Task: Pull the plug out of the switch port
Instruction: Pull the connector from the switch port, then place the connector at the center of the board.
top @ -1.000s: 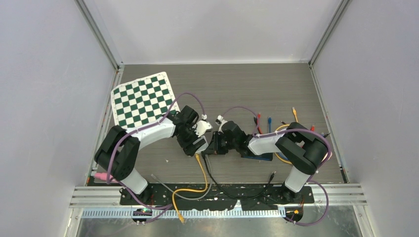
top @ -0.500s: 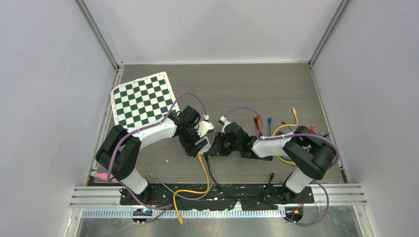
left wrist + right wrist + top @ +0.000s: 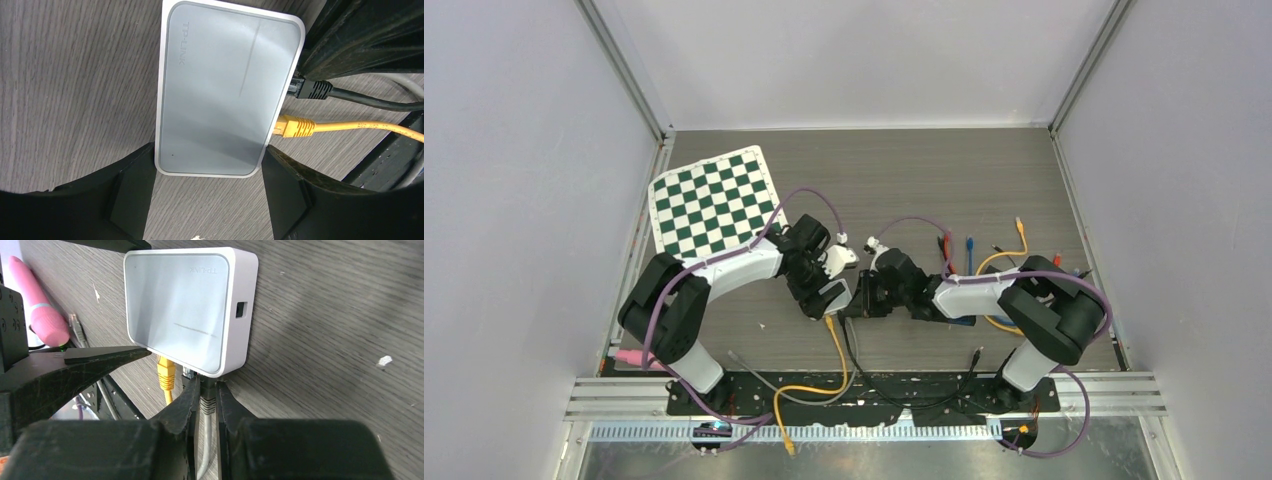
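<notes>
The white TP-LINK switch [image 3: 225,90] lies flat on the wood table, also visible in the right wrist view [image 3: 180,305]. My left gripper [image 3: 207,200] straddles its near end, a finger pressed on each long side. A black plug [image 3: 312,91] and a yellow plug [image 3: 295,126] sit in ports on one edge. My right gripper [image 3: 207,390] is shut on the grey cable's plug [image 3: 207,402], right at the switch's edge; the plug still looks seated. The black plug is beside it. In the top view both grippers meet at the switch [image 3: 834,297].
A green checkerboard mat [image 3: 712,200] lies at the back left. Several loose coloured cables [image 3: 969,250] lie at the right. The yellow cable [image 3: 834,345] and black cable [image 3: 849,350] run to the near edge. A pink object [image 3: 42,315] lies near the left arm's base.
The right arm's elbow has swung to the right and its wrist shifted slightly. Both grippers stay at the switch. The left arm has hardly moved.
</notes>
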Motion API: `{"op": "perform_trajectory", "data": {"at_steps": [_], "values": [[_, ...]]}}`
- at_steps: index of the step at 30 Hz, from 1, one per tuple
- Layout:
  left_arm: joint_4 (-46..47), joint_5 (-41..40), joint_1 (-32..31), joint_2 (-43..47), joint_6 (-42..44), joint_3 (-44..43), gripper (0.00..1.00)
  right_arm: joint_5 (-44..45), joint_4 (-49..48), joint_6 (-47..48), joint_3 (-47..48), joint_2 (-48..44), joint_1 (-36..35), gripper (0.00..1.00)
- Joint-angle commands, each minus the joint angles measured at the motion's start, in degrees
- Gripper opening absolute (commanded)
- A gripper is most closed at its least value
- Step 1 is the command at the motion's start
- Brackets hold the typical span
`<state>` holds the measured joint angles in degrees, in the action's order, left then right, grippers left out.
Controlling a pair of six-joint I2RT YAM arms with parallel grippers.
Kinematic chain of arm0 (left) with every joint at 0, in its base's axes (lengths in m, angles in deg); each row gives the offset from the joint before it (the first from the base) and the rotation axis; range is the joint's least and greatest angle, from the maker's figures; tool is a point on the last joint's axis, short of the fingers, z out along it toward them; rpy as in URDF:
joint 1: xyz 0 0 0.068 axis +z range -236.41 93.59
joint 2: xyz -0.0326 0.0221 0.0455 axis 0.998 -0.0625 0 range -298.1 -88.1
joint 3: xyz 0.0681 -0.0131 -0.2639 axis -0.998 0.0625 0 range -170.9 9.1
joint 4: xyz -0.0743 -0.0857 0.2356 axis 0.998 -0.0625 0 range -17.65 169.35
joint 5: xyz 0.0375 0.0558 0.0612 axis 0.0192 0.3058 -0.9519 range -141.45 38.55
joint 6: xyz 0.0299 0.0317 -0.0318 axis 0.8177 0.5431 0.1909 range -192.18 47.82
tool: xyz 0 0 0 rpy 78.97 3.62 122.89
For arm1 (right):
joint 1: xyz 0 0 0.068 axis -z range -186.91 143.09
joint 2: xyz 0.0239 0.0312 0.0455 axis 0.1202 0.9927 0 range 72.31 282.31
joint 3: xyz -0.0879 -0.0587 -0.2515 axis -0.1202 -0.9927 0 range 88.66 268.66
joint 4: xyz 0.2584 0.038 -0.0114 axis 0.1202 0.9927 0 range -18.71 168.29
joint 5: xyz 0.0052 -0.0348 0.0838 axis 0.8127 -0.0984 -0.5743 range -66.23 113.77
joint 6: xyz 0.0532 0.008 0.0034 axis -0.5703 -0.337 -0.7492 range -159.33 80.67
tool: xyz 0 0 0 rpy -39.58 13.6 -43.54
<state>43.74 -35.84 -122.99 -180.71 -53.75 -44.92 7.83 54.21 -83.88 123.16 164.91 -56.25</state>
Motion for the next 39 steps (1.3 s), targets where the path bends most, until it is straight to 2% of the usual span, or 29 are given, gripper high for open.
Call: {"op": "perform_trajectory", "data": {"at_steps": [1, 4, 7, 12, 18, 24, 30, 33, 36, 39], "values": [[2.0, -2.3, 1.4, -1.0, -1.7, 0.2, 0.65, 2.5, 12.8, 4.7, 1.1, -2.7, -2.4, 0.05], [1.9, -2.3, 1.5, -1.2, -1.7, 0.1, 0.65, -3.8, 7.7, 3.9, -1.8, -5.3, -2.1, 0.05], [1.7, -2.3, 1.6, -1.4, -1.7, 0.0, 0.65, 2.9, 12.3, 3.5, -2.4, -8.6, -2.0, 0.05], [2.2, -2.2, 1.5, -0.7, -1.7, 0.5, 0.65, 11.7, 17.8, 4.5, -4.5, -20.2, -1.5, 0.05], [2.0, -2.1, 1.5, -1.1, -1.6, 0.3, 0.65, 25.1, 30.0, 10.2, 2.0, -28.3, -1.3, 0.05], [2.0, -1.9, 1.6, -0.9, -1.6, 0.4, 0.65, 35.8, 35.8, 16.1, 8.5, -37.1, -0.9, 0.05], [1.9, -2.0, 1.6, -1.1, -1.5, 0.3, 0.65, 43.7, 40.6, 27.3, 20.9, -47.3, -0.8, 0.05], [1.9, -2.0, 1.5, -1.2, -1.5, 0.2, 0.66, 42.3, 44.1, 35.1, 29.2, -49.5, -0.8, 0.05], [1.9, -1.9, 1.6, -1.2, -1.5, 0.3, 0.66, 35.3, 48.0, 41.5, 37.6, -49.7, -0.9, 0.05], [1.8, -1.9, 1.6, -1.2, -1.5, 0.2, 0.66, 26.4, 52.0, 43.9, 43.2, -49.6, -0.9, 0.05]]}}
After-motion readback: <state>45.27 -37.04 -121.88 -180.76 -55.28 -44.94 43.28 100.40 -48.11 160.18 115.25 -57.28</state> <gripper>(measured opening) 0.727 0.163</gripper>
